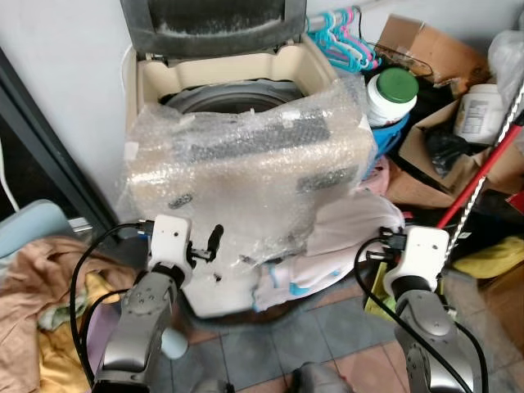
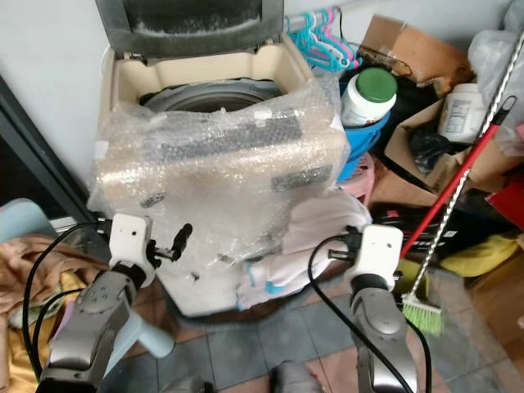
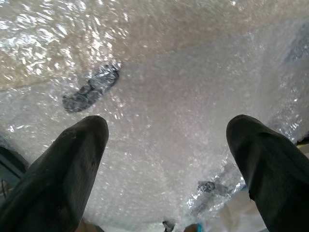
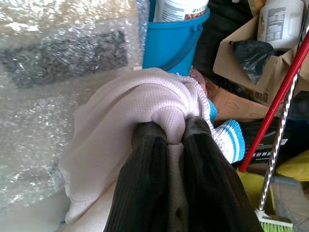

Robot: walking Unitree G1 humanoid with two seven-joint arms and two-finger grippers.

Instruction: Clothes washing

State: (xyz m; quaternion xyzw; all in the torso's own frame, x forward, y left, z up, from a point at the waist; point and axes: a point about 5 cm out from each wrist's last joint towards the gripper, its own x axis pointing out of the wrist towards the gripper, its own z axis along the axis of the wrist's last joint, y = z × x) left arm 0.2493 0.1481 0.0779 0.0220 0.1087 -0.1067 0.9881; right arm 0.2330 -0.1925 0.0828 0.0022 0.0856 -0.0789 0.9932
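A beige top-loading washing machine (image 1: 307,61) stands in front of me with its lid up and its grey drum (image 1: 221,98) showing. Bubble wrap (image 1: 246,164) covers its front panel. My right gripper (image 4: 174,129) is shut on a fold of a white knitted garment (image 4: 125,106) with blue-striped cuffs. The garment (image 1: 348,233) hangs against the machine's lower right front. My left gripper (image 3: 166,130) is open, close to the bubble wrap at the machine's lower left, with nothing between its fingers (image 1: 214,238).
A blue bucket (image 1: 393,133) holding a green-lidded white jar (image 1: 391,94) stands right of the machine. Cardboard boxes (image 1: 426,49), plastic hangers (image 1: 340,37) and a silver-handled broom (image 2: 422,311) crowd the right side. Clothes (image 1: 33,286) lie piled at left.
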